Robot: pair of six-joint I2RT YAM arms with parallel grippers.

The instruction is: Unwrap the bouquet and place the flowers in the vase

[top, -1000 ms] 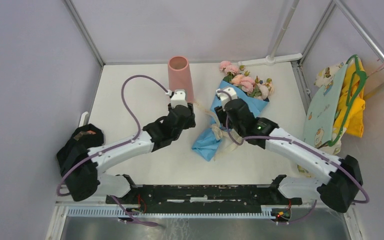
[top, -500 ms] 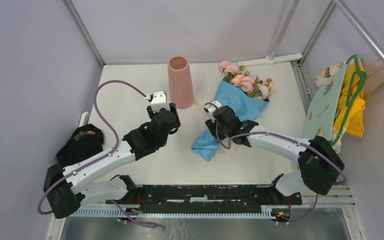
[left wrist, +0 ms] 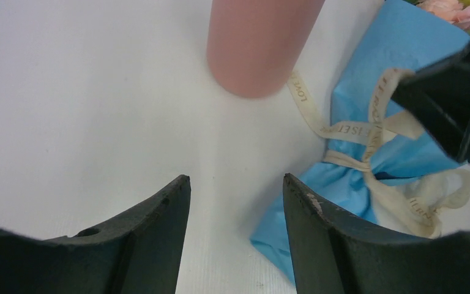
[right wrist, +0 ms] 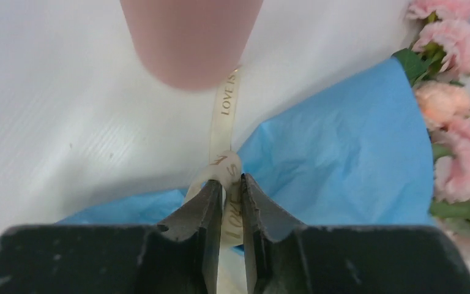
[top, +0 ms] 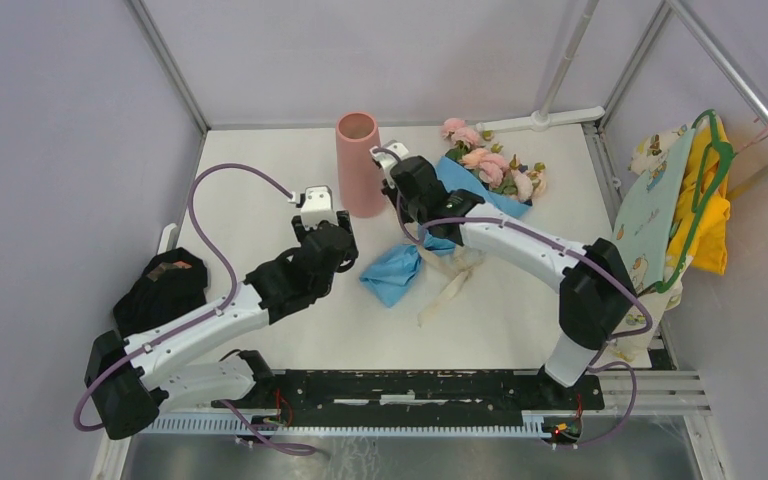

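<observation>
Bouquet (top: 485,192) lies on the tabletop (top: 250,160) just right of the vase (top: 358,165), its wrapping not yet undone. The left pincer (left wrist: 235,187) hovers spread and empty, well placed to pin the blue paper (top: 392,275). The right pincer (right wrist: 232,184) pinches the cream ribbon (right wrist: 222,116). A steady pull away from the flowers (top: 485,165) looks best, since a jerk could tip the vase.
</observation>
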